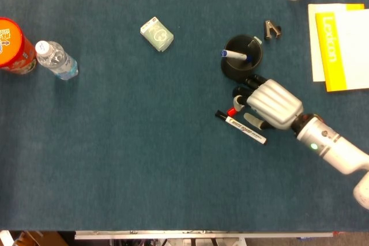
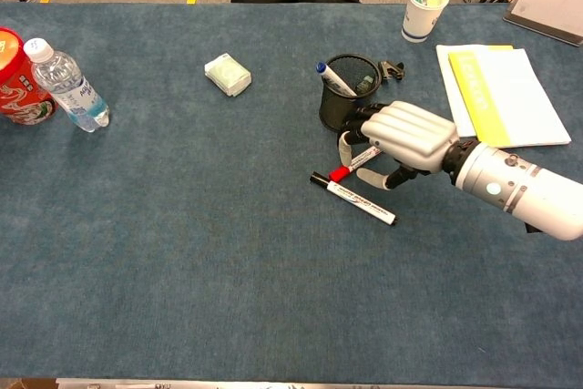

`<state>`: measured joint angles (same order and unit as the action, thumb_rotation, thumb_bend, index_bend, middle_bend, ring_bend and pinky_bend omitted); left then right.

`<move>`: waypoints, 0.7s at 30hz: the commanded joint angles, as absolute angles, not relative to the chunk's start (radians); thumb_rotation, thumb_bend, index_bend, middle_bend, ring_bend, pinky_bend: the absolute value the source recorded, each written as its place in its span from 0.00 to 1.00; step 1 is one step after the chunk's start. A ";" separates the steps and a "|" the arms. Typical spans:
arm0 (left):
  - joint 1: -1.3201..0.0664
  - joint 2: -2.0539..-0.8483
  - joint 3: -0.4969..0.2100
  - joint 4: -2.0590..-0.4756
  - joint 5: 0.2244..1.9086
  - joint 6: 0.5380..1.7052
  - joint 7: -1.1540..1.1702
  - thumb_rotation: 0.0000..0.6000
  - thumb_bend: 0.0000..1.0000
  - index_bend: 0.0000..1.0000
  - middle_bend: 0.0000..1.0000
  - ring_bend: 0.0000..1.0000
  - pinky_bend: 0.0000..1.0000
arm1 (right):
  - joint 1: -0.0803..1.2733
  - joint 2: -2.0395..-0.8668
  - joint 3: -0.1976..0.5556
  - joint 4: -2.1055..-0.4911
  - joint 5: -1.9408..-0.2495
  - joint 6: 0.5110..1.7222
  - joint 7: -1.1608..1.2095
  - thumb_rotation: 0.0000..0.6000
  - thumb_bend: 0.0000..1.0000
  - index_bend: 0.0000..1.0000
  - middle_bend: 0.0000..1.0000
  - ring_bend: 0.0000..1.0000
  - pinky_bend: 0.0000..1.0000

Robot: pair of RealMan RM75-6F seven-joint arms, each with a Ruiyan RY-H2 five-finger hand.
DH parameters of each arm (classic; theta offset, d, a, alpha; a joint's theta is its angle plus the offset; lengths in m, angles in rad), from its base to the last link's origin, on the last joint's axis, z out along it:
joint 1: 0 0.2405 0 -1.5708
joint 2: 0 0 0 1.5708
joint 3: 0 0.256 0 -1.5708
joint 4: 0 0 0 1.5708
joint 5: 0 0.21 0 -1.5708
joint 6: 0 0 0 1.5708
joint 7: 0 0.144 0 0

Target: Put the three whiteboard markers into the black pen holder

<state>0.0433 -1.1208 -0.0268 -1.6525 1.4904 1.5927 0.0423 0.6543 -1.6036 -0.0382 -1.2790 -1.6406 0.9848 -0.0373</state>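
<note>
Blue felt is covering the desk (image 2: 182, 252) from edge to edge, and the black pen holder (image 1: 241, 57) is serving as the landmark. Well to its left, a red canister (image 1: 14, 45) and a water bottle (image 1: 55, 59) are standing together, and a small pale green pack (image 1: 157, 34) is lying between them and the holder. A blue-capped marker (image 2: 335, 80) is already leaning inside the holder.

Just in front of the holder, the red-capped marker (image 2: 343, 170) is lying on the felt, and the black-capped marker (image 2: 362, 201) is lying a little nearer the desk edge, the two close together at their capped ends. The right hand (image 2: 401, 138) is reaching in from the right, palm down, over the red-capped marker. Its fingers (image 2: 347, 145) are curling down around the barrel, but whether they are already gripping it I cannot tell from either view.

Doing this step well probably means pinching the red-capped marker by its barrel alone, without nudging its black-capped neighbour or knocking the holder just beyond the fingertips. Lifting it, tilting it upright and dropping it beside the blue-capped marker should be the safer course.

Right of the holder, a binder clip (image 1: 271, 29), a paper cup (image 2: 425, 6) and a yellow booklet on white paper (image 1: 340, 44) are sitting. No left hand is showing.
</note>
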 commanded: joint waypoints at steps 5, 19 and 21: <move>0.044 -1.121 -0.028 -1.648 1.488 1.592 0.038 1.00 0.42 0.22 0.22 0.22 0.17 | 0.668 -1.653 -0.023 -1.222 -1.614 0.956 -0.078 1.00 0.35 0.47 0.34 0.17 0.19; 0.048 -1.121 -0.028 -1.639 1.487 1.594 0.026 1.00 0.42 0.22 0.22 0.22 0.17 | 0.675 -1.698 -0.021 -1.185 -1.601 0.950 -0.132 1.00 0.30 0.47 0.34 0.17 0.19; 0.048 -1.121 -0.028 -1.637 1.487 1.594 0.024 1.00 0.42 0.22 0.22 0.22 0.17 | 0.677 -1.699 -0.021 -1.185 -1.599 0.947 -0.140 1.00 0.30 0.47 0.34 0.17 0.19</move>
